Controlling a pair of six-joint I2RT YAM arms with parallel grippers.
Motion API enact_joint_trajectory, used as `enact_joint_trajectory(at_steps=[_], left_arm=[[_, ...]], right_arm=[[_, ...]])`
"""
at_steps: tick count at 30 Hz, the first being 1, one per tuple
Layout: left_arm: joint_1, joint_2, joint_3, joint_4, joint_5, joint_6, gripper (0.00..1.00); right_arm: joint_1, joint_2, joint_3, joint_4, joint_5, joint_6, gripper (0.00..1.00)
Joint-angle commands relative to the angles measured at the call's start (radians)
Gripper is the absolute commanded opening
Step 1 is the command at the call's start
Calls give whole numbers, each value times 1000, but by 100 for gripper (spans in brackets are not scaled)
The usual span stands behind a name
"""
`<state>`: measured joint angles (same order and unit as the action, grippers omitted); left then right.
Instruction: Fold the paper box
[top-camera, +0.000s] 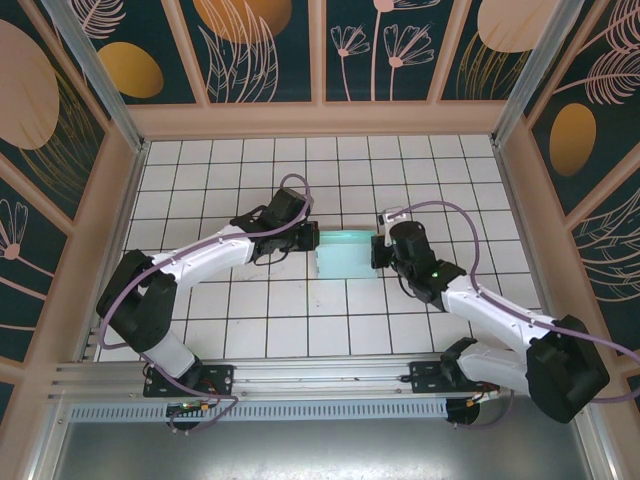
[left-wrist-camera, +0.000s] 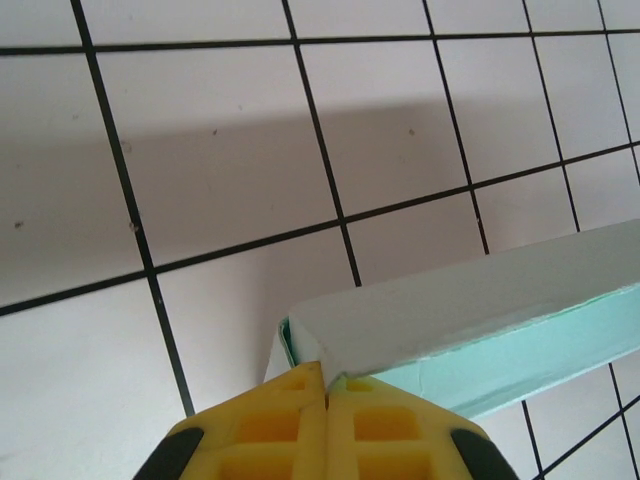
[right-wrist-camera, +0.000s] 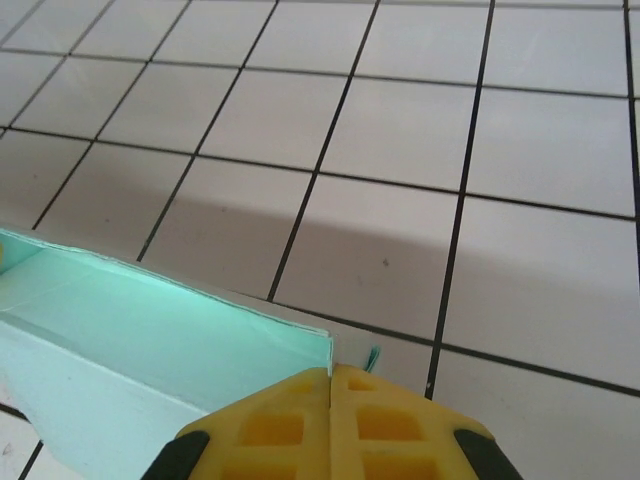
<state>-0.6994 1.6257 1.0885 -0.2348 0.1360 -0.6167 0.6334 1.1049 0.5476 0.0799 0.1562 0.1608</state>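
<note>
The pale mint paper box (top-camera: 346, 252) is held up above the table between my two grippers, partly formed with raised walls. My left gripper (top-camera: 308, 238) is shut on the box's left end; in the left wrist view its yellow fingers (left-wrist-camera: 290, 425) meet on the corner of a pale wall (left-wrist-camera: 470, 300) of the box, with the mint inside (left-wrist-camera: 540, 355) showing to the right. My right gripper (top-camera: 381, 250) is shut on the right end; in the right wrist view its yellow fingers (right-wrist-camera: 380, 420) pinch the upright corner edge, and the box's mint inner wall (right-wrist-camera: 170, 330) runs off to the left.
White tiles with black grout (top-camera: 300, 330) cover the table. Low tan walls (top-camera: 320, 120) with patterned panels behind them ring the workspace. An aluminium rail (top-camera: 300, 375) carries both arm bases at the near edge.
</note>
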Motion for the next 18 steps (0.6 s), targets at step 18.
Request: enact_joint_trajectory(at_steps=[18], left_arm=[[-105,-6,-110,312,-202,122,0]], right_arm=[[27,-26,-237,450,27,-83,0]])
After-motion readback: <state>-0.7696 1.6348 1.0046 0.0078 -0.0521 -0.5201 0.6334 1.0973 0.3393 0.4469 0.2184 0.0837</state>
